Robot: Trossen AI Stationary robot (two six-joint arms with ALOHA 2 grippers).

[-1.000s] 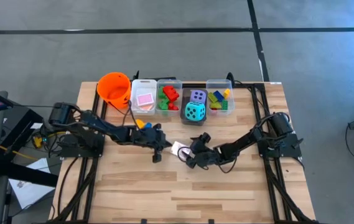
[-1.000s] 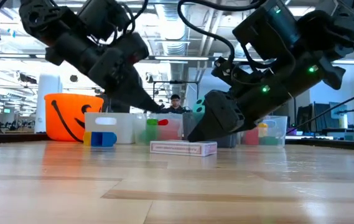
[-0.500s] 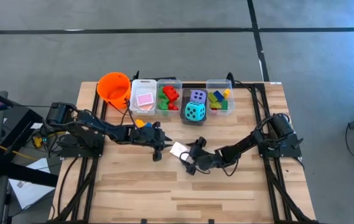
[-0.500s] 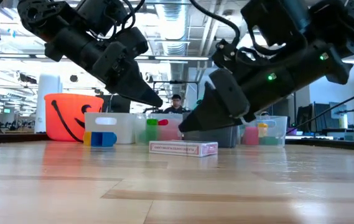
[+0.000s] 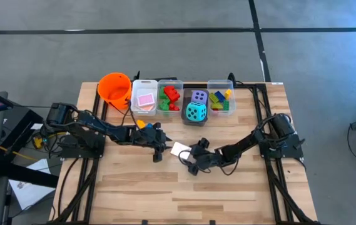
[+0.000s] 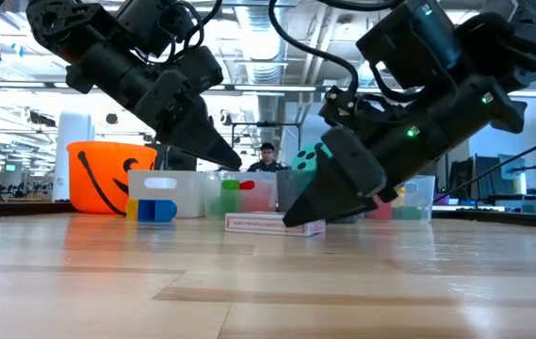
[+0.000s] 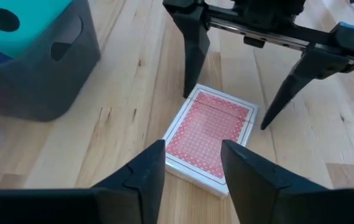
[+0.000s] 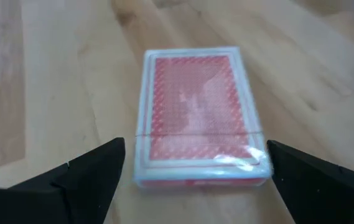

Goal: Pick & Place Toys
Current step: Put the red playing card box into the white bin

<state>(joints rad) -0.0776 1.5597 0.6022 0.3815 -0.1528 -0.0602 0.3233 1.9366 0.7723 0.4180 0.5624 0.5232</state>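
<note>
Two hands flank one pack of pink-white cards (image 5: 179, 149) lying flat on the wooden surface (image 5: 134, 187), near its middle and in front of the bins. Right hand (image 5: 189, 160), fingers spread wide and grasping nothing, points at the pack's near end with a finger on each side. Left hand (image 5: 159, 150), fingers partly parted and empty, hangs just beside the pack's opposite end.

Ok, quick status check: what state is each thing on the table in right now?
Red-backed card pack: flat on the wood table, ungripped.
Right gripper: open, fingers straddling the pack.
Left gripper: open, beside the pack.
Teal soft die: in the dark bin.
Purple soft die: behind the teal one.
Orange bucket: upright.
</note>
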